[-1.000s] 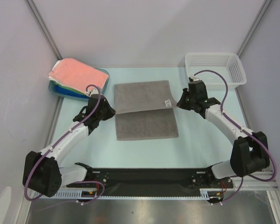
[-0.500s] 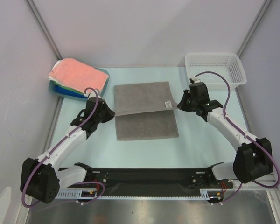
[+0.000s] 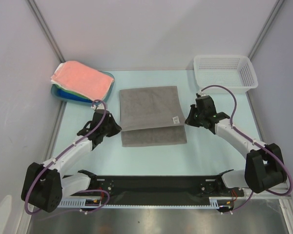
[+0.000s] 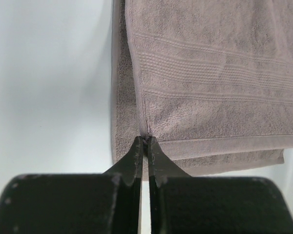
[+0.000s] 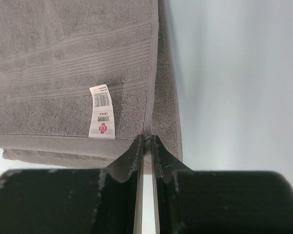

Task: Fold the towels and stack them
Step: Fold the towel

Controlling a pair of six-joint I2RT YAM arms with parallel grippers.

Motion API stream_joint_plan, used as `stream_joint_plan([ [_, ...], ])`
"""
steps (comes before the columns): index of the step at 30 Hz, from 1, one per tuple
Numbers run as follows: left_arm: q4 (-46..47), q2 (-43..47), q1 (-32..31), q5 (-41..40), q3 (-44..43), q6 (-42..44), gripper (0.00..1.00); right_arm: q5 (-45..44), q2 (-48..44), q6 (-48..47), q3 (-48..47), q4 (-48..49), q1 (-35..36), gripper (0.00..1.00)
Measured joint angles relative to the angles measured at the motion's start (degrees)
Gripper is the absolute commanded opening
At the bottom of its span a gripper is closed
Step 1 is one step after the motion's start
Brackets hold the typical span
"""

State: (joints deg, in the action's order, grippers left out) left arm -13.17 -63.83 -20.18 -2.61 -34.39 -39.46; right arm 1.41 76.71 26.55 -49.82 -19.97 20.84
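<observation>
My left claw [image 4: 145,140] and right claw [image 5: 147,137] each pinched a grey towel [image 3: 149,105] corner, so uneven pulling could've skewed the fold just under them.

A blue tray [image 3: 57,92] sits beyond the left pincer [image 3: 117,128] and off to its left, near the far-left corner. A white basket [image 3: 244,73] with perforated walls stands beyond the right pincer [image 3: 187,120] and to its right, well apart from it. The pale aqua table [image 3: 151,158] lies beneath both pincers. A black strip [image 3: 156,184] runs along the near edge, behind both. A grey wall [image 3: 151,29] rises far ahead of them, with a slanted metal post [image 3: 46,34] at either far corner.
</observation>
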Motion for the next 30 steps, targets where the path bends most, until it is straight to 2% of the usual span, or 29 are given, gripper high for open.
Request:
stream_joint_plan([
  [7,-0.4,0.0,0.0,-0.1,-0.4,0.0,0.0,-0.4,-0.1,0.0,-0.7,0.1,0.0,0.0],
  [22,-3.3,5.9,-0.1,-0.2,-2.8,0.0,0.0,-1.4,-4.1,0.0,-3.3,-2.5,0.2,0.0],
  [30,-1.9,6.3,-0.3,0.5,1.1,-0.3,0.0,-0.6,-4.6,0.3,0.8,-1.3,0.6,0.0],
])
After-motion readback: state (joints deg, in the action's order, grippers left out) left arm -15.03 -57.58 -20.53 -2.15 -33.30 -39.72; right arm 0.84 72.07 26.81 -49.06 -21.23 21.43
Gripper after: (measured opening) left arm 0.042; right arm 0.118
